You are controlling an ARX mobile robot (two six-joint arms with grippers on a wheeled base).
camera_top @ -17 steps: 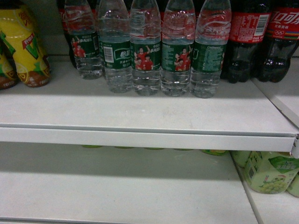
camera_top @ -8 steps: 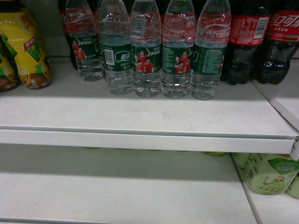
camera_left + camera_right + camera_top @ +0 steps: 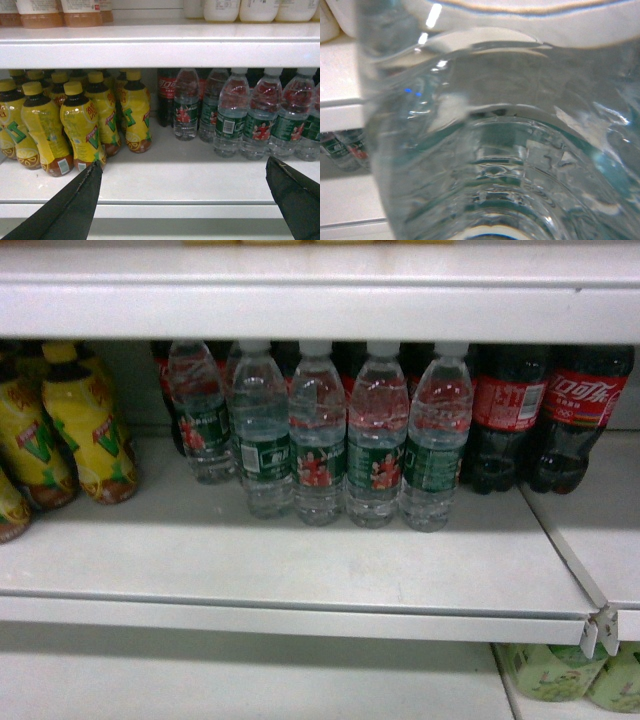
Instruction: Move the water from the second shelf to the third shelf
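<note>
Several water bottles with green labels stand in a row on the middle shelf; the left wrist view shows the same row. One more water bottle fills the right wrist view, pressed close to the camera and hiding the right gripper's fingers. A white shelf edge shows behind it at the left. My left gripper hangs open in front of the shelf's front edge, left of the water row, with nothing between its fingers. Neither gripper appears in the head view.
Yellow tea bottles stand left of the water, dark cola bottles right of it. The shelf above carries white bottles and orange-filled ones. Green drink bottles stand on the lower shelf at the right.
The head view has tilted upward: the bottle caps and the shelf above now show, and the lower shelf has mostly dropped out of view. The row of bottles has not moved.
</note>
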